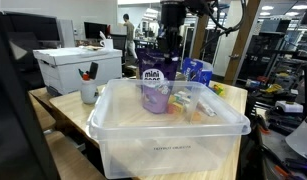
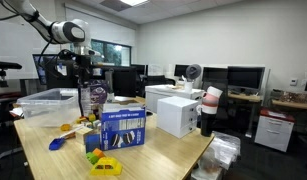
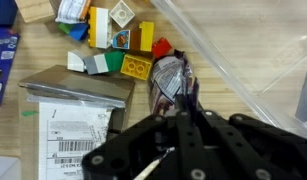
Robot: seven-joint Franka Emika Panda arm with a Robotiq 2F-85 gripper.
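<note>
End effector (image 1: 165, 54) is clamped tight on the crinkled top of the purple bag (image 1: 153, 86). The bag hangs upright just outside the clear bin (image 1: 113, 120), right beside its rim. In the wrist view, toy blocks (image 3: 128, 40) sit on the tabletop (image 3: 35, 52), on the bag's side away from the bin. Can't tell if the bag touches down.

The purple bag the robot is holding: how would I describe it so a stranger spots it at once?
Find the big clear plastic bin on the wooden table; just beside it the robot's black fingers pinch the top of a purple bag. It alone is glossy purple with dark "mini" lettering on a white label, unlike the blue box and coloured blocks nearby.
</note>
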